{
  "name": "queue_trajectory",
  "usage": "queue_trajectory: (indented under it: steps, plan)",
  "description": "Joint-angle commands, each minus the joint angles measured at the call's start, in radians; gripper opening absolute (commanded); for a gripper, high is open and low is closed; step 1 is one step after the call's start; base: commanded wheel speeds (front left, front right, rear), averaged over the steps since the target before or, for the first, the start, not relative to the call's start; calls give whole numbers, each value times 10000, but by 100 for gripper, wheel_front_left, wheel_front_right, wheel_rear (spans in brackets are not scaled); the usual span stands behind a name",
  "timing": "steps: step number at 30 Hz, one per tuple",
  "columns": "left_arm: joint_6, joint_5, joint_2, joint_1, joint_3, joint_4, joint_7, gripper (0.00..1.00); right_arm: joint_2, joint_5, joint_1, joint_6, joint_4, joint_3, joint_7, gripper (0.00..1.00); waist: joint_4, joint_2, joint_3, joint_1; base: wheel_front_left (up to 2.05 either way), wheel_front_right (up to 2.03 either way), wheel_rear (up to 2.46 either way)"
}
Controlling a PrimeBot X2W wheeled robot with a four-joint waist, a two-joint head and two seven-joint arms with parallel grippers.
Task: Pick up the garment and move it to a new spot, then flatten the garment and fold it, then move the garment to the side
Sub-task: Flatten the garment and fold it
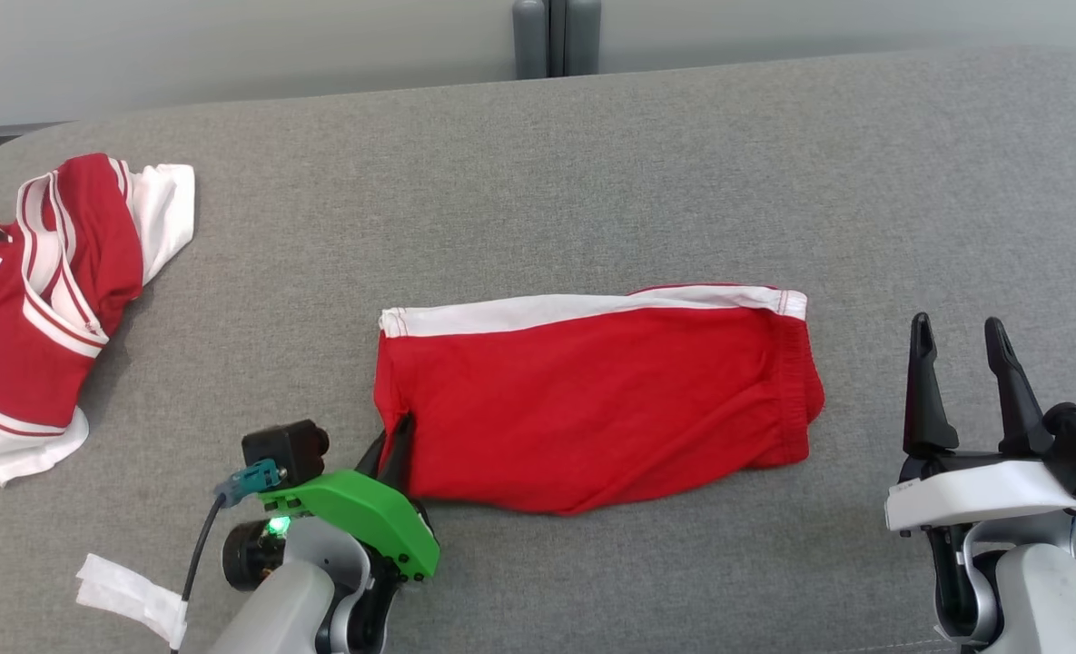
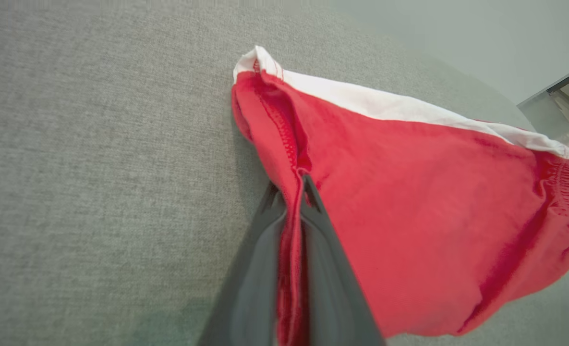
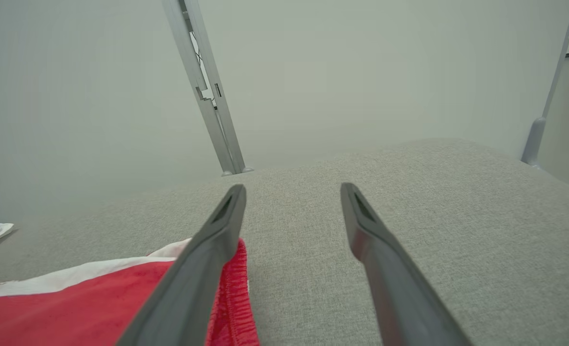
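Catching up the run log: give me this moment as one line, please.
left gripper: shut on red shorts, left edge | right gripper: open, empty, beside waistband end | red jersey: far left on grey surface

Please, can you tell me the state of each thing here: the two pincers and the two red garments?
shorts: folded, lying down, left edge pinched.
left pincer: shut on the shorts.
right pincer: open, empty, apart from the shorts.
jersey: crumpled, nothing touching it.
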Motion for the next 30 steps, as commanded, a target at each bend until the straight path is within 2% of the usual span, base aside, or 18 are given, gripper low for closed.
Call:
queue_trajectory:
  steps: [1,2,3,9,17,20,30]
  plan:
    - [62,249,104,58,15,-117,-280,40,-28,-43,-27,-3,32,31,-30,100,-46,0,14,0,0,0,0]
    - [111,338,120,46,48,-145,-531,88,-28,-28,-34,-3,56,40,-30,100,-76,0,18,0,0,0,0]
    - [155,437,142,18,77,-156,-754,100,-28,-24,-35,-3,76,29,-30,100,-102,0,20,0,0,0,0]
    - [508,1577,277,-320,255,-460,-1765,100,-27,-99,-2,-3,195,-50,-30,100,-252,0,-63,0,0,0,0]
    - [942,3275,198,232,1180,-1625,-1823,100,-25,-193,186,-3,344,-159,-30,100,-270,0,-387,0,0,0,0]
    - [965,3621,41,612,1566,-1940,-1826,100,-27,-181,246,-3,411,-187,-30,100,-224,0,-481,0,0,0,0]
    - [508,4328,-285,1432,2231,-1853,-1827,100,-27,-235,291,-3,850,-113,-30,100,41,0,-608,0,0,0,0]
